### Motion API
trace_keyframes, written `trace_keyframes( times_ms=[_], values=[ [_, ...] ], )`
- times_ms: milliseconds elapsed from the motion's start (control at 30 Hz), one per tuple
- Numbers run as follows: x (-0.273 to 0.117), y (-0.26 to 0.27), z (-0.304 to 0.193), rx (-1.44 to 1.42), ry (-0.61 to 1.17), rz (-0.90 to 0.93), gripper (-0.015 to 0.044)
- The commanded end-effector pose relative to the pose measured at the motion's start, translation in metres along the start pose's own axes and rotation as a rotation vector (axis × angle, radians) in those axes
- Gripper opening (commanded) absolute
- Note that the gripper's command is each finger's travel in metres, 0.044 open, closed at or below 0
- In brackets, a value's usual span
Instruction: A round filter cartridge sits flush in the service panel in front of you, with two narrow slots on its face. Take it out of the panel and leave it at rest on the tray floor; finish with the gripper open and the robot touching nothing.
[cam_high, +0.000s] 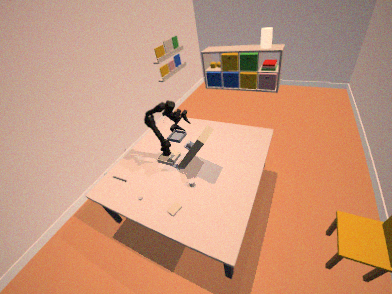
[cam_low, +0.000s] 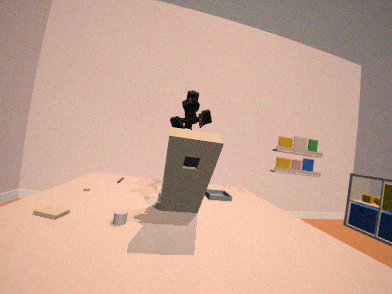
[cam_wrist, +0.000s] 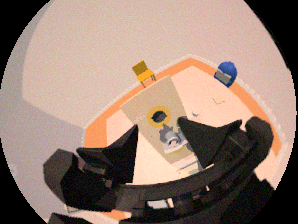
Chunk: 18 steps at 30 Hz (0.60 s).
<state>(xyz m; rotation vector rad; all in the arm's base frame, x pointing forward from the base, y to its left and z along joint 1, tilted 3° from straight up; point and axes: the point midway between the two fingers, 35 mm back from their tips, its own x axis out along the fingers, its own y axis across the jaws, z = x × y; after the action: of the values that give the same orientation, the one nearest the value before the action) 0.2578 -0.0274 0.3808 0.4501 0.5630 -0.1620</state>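
Note:
The service panel (cam_high: 191, 154) (cam_low: 185, 190) (cam_wrist: 145, 102) stands tilted on the table. In the wrist view its yellow ring surrounds a dark, empty opening. A round grey piece (cam_wrist: 172, 142), apparently the cartridge, is out of that opening, low over the panel's face; whether it rests on something is unclear. A small blue-grey shape beside the panel in the top view may be it. My gripper (cam_high: 186, 126) (cam_low: 190, 121) (cam_wrist: 159, 122) is open, with nothing between its fingertips, raised on the ring side of the panel. The grey tray (cam_high: 178, 135) (cam_low: 219, 198) lies beside the panel; no cartridge shows in it.
A small grey cylinder (cam_high: 192, 184) (cam_low: 120, 218) and a flat tan block (cam_high: 174, 208) (cam_low: 51, 212) lie on the table behind the panel's side. A dark stick (cam_high: 119, 178) (cam_low: 120, 180) lies near the table's edge.

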Motion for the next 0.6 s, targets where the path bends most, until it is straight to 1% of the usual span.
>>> trace_keyframes(
  times_ms=[0,100,167,567],
  values=[
    [0.022,-0.017,-0.037,-0.14,0.159,-0.056,0.0305],
    [0.036,-0.037,-0.081,-0.321,0.331,-0.084,0.0305],
    [0.04,-0.045,-0.099,-0.397,0.406,-0.086,0.0305],
    [0.052,-0.047,-0.105,-0.406,0.415,-0.086,0.0305]
  ],
)
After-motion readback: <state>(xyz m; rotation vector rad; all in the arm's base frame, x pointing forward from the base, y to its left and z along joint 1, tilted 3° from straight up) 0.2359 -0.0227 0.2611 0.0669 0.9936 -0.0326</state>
